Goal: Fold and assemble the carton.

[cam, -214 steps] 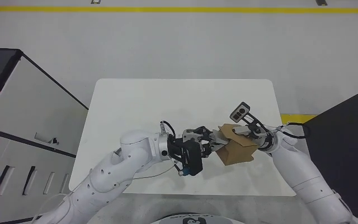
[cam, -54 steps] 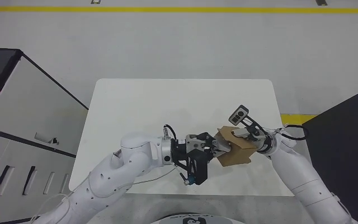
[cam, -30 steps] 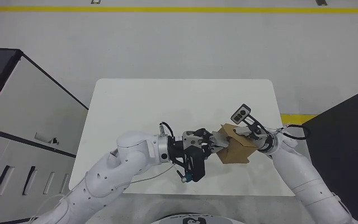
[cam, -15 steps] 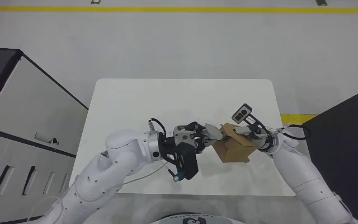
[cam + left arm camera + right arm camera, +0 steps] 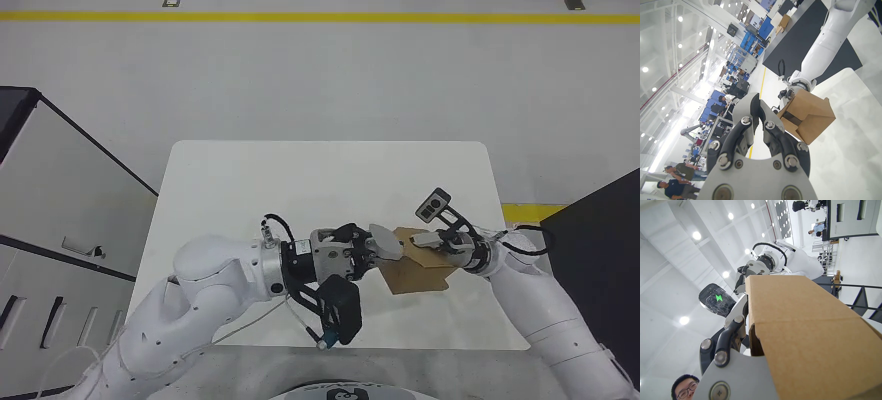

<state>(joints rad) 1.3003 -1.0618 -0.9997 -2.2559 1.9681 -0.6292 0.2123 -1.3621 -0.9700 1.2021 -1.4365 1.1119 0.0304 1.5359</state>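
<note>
Clamping one wall of the carton (image 5: 425,272) above the right side of the table (image 5: 300,180), the right gripper (image 5: 443,243) carries it alone, while the left gripper (image 5: 756,106), fingers together and empty, sits just beside the loose flaps (image 5: 791,123); a push there could twist it free.

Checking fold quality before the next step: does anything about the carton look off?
Yes. On the carton, the end facing the left gripper is unfinished: its flaps sit half tucked and uneven, with a dark gap between them. The right gripper holds the carton tilted. No tears or crushing show.
</note>
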